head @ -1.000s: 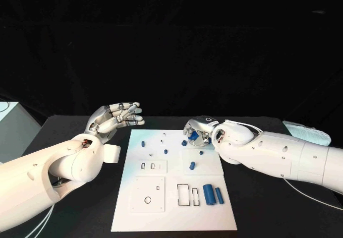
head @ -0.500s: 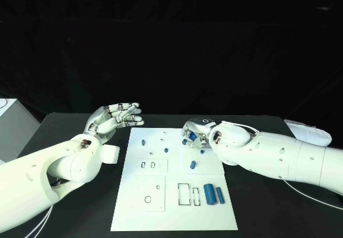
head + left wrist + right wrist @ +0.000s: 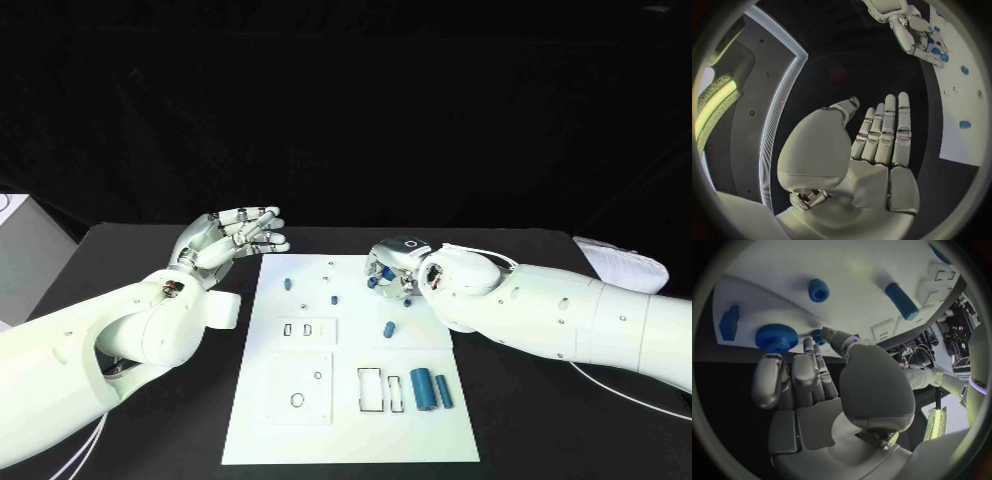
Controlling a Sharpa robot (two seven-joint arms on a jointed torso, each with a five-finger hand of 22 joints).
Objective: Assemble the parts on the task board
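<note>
Right hand (image 3: 392,268) over board (image 3: 274,400) far edge, fingers at a small blue part, grip unclear. Left hand (image 3: 231,238) spread, idle. Cylinders (image 3: 423,390) still loose; most left.

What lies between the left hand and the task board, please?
Bare black table: in the head view, the left hand hovers off the task board at its far corner.

Blue parts (image 3: 423,389), white task board (image 3: 274,430)
</note>
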